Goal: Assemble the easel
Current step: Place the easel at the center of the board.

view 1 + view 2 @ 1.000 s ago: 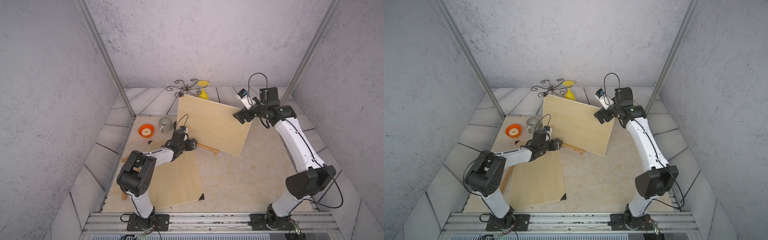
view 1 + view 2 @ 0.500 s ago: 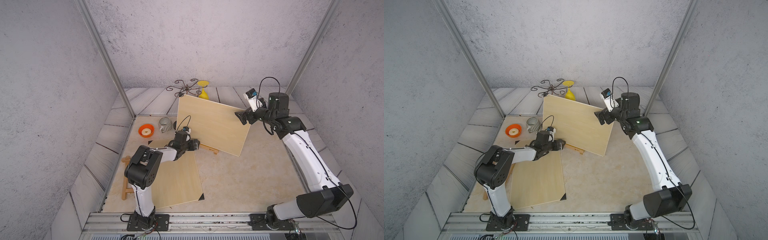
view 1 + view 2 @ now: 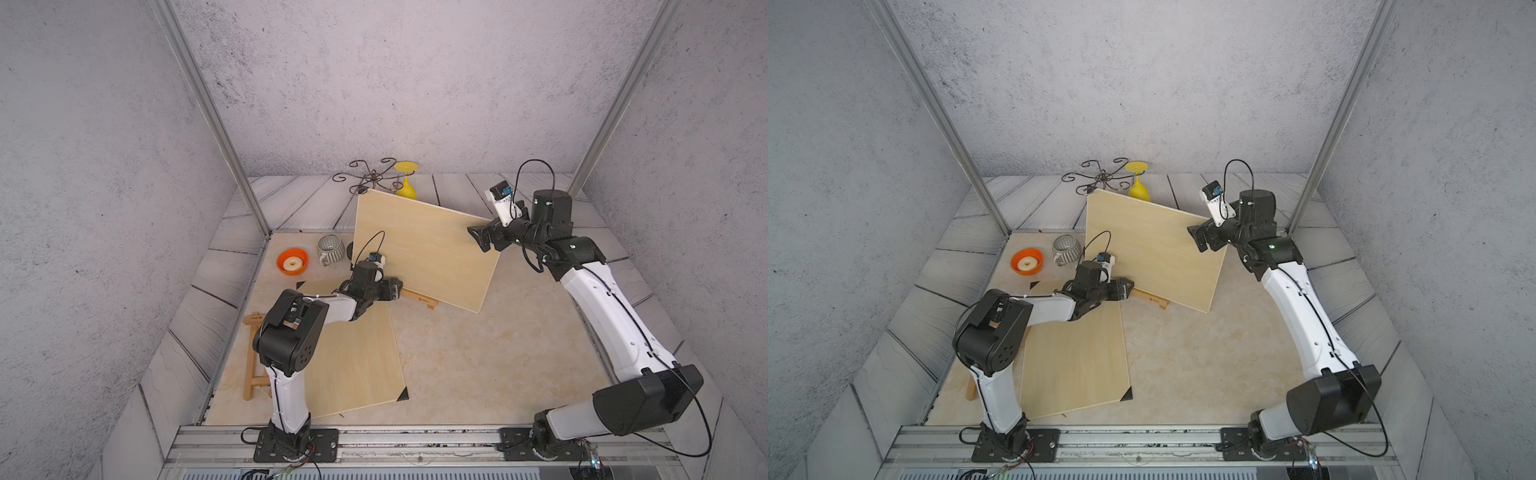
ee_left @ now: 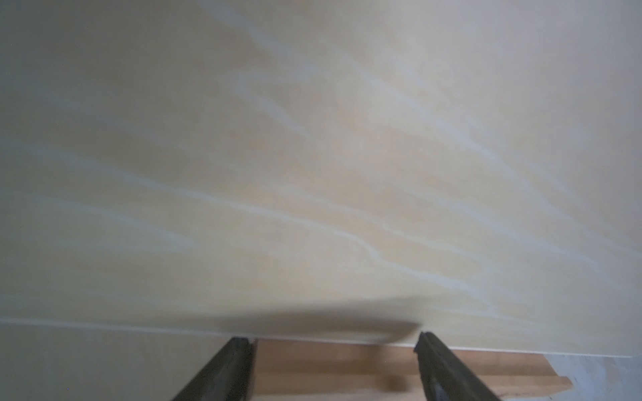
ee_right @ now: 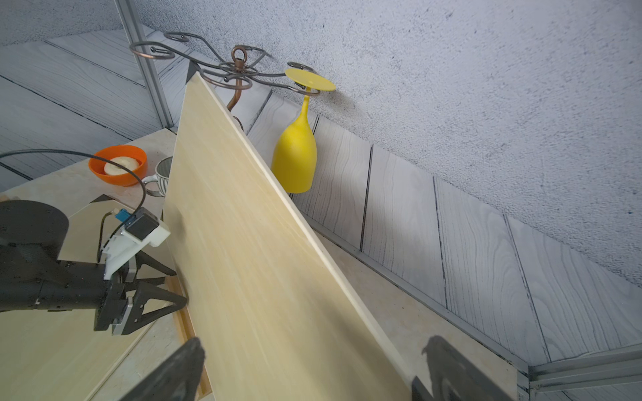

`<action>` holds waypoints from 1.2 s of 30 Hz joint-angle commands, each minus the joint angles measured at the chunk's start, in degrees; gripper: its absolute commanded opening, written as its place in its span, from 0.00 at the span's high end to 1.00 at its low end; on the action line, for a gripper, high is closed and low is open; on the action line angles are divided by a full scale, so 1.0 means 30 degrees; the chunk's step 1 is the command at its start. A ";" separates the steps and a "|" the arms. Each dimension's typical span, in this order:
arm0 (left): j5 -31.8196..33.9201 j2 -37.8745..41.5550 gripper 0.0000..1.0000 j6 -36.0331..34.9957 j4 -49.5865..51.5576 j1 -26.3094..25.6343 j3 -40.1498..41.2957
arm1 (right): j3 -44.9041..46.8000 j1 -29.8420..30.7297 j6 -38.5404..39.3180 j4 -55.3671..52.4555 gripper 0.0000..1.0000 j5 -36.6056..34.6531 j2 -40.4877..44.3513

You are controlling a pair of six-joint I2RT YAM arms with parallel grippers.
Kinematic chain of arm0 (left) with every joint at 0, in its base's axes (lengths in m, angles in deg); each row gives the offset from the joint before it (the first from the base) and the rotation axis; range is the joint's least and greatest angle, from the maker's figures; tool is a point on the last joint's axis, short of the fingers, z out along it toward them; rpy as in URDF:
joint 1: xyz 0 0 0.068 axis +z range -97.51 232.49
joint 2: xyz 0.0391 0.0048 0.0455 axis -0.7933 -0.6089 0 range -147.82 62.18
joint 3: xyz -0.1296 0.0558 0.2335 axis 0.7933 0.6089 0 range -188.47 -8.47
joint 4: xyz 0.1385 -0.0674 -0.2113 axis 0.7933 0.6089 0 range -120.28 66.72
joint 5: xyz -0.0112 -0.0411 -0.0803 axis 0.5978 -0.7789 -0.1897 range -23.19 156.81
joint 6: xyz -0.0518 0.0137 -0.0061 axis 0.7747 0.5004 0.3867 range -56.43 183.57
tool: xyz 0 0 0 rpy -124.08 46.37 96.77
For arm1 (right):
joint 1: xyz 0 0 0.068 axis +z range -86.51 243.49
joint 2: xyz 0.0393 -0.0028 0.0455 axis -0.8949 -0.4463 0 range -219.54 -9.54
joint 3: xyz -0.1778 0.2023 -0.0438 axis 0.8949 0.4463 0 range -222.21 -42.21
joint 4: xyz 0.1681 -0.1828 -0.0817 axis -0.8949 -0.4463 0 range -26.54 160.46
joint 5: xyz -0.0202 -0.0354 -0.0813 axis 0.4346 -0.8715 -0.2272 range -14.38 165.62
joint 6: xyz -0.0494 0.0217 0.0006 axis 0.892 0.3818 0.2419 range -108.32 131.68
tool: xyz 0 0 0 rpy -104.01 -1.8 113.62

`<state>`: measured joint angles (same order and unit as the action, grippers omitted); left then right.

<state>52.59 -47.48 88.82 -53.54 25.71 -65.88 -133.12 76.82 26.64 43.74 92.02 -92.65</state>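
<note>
Top views: upright board point(image 3: 424, 249) stands tilted, bottom edge at easel ledge point(image 3: 420, 299). The left gripper point(image 3: 397, 287) is by its lower corner and the right gripper point(image 3: 1198, 240) at its upper side edge. Left wrist: jaws apart, fingertips point(image 4: 239, 350) at board's bottom edge w/ ledge btwn them. Right wrist: jaws wide apart, straddling board edge point(image 5: 260, 260); contact unclear.

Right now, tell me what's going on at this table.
Both arms are at the upright board, which leans with its lower edge by a wooden easel strip. The right gripper is open, jaws either side of the board's side edge near the top corner; the left gripper is open at the board's lower edge. A second board lies flat on the table.
</note>
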 commanded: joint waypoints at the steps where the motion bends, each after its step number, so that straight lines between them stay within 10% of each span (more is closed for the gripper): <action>1: -0.0872 -0.0049 0.23 -0.0296 -0.0236 -0.1199 -0.0349 | 0.0275 -0.0017 -0.0302 0.0279 0.01 0.0010 0.0838; 36: -0.0221 0.2948 0.24 0.0923 0.0614 -0.4577 0.1721 | 0.1391 0.0220 -0.4318 0.1261 0.01 0.0738 0.1525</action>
<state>52.15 -42.85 91.12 -52.23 12.31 -63.04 -129.82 76.95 19.41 46.34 93.09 -90.60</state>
